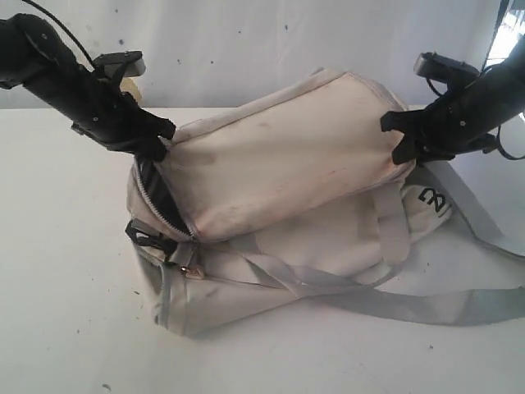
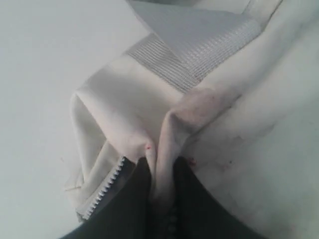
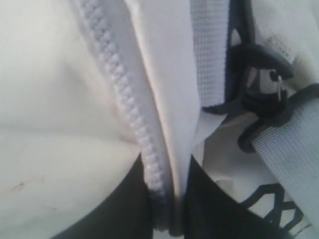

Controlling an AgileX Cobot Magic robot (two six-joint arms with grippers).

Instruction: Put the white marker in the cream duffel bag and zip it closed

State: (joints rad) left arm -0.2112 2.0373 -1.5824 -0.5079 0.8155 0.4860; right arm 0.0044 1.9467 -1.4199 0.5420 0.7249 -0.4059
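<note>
Left gripper is clenched on a fold of cloth at the bag's end where the zipper gapes. Right gripper is clenched on the zipper edge at the bag's far end. The marker is not in sight and may be inside the bag. Move both ends evenly and keep the flap taut so the cloth doesn't slip.

The cream duffel bag is matt stained cloth; buckle seemingly plastic.

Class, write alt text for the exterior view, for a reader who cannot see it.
The left gripper and right gripper pinch opposite ends of the cream duffel bag on a white table. Its zipper gapes near the left gripper, showing dark lining.
</note>
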